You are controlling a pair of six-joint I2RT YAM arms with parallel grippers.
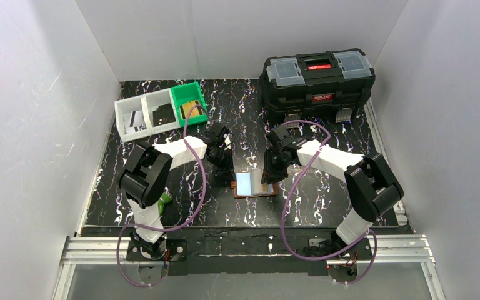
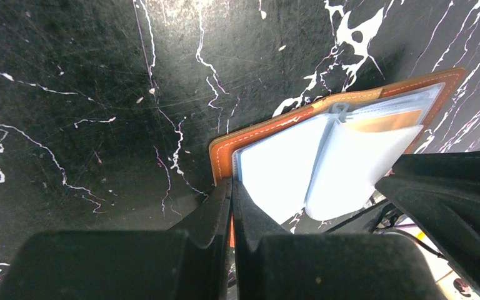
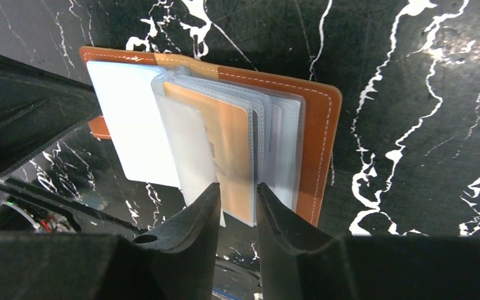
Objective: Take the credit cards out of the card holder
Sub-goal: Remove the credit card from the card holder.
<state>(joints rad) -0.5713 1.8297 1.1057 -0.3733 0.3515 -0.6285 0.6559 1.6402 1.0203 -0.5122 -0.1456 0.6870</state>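
Observation:
The brown card holder (image 1: 256,184) lies open on the black marbled table, its glossy pale sleeves fanned up. My left gripper (image 2: 232,182) is shut on the card holder's left leather edge (image 2: 222,156), and a sliver of orange shows between its fingers. My right gripper (image 3: 237,186) stands open at the near edge of the sleeves. Its fingertips straddle the sleeve that holds an orange credit card (image 3: 231,144) without pinching it. That same credit card (image 2: 394,120) shows in the left wrist view. Other sleeves (image 3: 281,144) look pale; whether they hold cards I cannot tell.
A row of two white bins (image 1: 147,115) and a green bin (image 1: 189,103) stands at the back left, with flat things inside. A big black toolbox (image 1: 317,81) fills the back right. White walls close in on three sides.

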